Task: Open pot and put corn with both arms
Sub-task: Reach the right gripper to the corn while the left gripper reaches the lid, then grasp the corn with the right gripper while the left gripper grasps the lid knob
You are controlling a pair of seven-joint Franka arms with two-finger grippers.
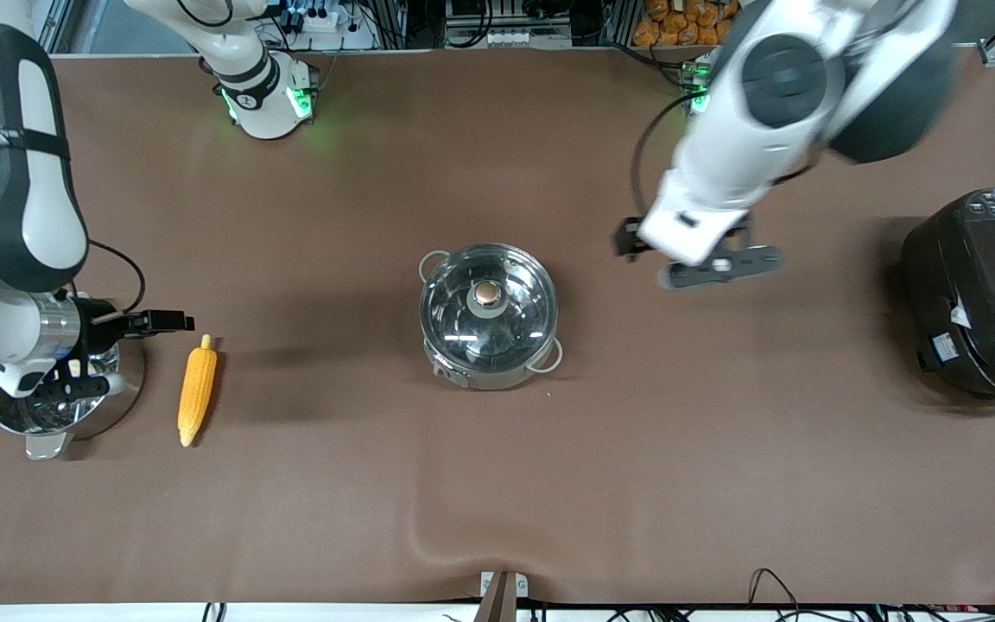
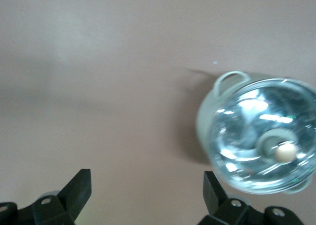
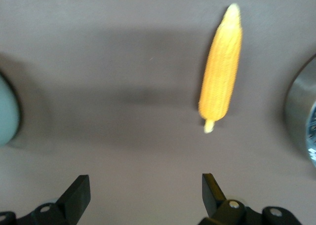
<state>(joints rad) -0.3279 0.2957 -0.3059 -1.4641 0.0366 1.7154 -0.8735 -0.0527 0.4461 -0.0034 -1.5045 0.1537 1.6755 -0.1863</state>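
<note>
Sitting lidded: pot (image 1: 489, 315) | corn (image 1: 197, 390) on table beside steamer pot (image 1: 66, 406)

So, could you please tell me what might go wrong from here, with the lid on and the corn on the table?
1. The knob on the glass lid is small and round; the open left claw, up over bare table beside the pot, could slip off it.
2. The corn lies beside the steamer pot; the open right claw might knock that pot while descending.
3. The tapered corn may roll if pinched off-centre.
</note>
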